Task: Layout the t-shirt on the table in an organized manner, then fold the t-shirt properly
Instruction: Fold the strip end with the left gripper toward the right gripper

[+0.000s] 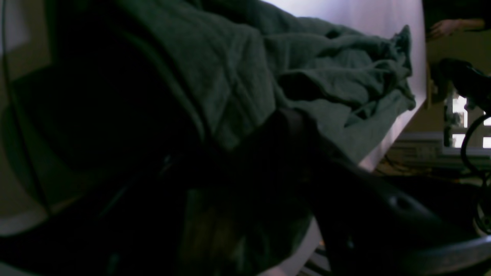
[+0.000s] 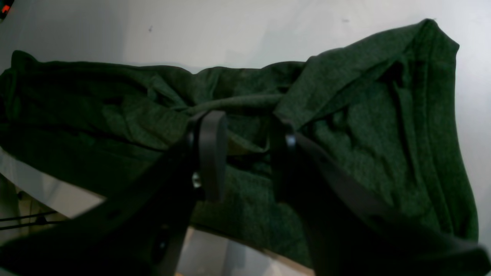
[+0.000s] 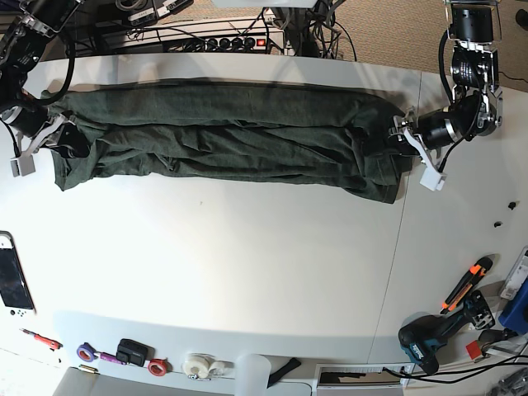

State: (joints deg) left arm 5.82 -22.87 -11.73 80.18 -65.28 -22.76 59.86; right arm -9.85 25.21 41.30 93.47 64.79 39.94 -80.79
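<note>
T-shirt [image 3: 223,140], heathered, long rumpled band

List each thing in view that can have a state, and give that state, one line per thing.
Dark green cotton t-shirt: stretched into a long, rumpled band, not flat, not folded.
Left gripper: at one end of the shirt; jaws hidden.
Right gripper: jaws open, nothing between them.
White smooth table: shirt lies on it.
</note>
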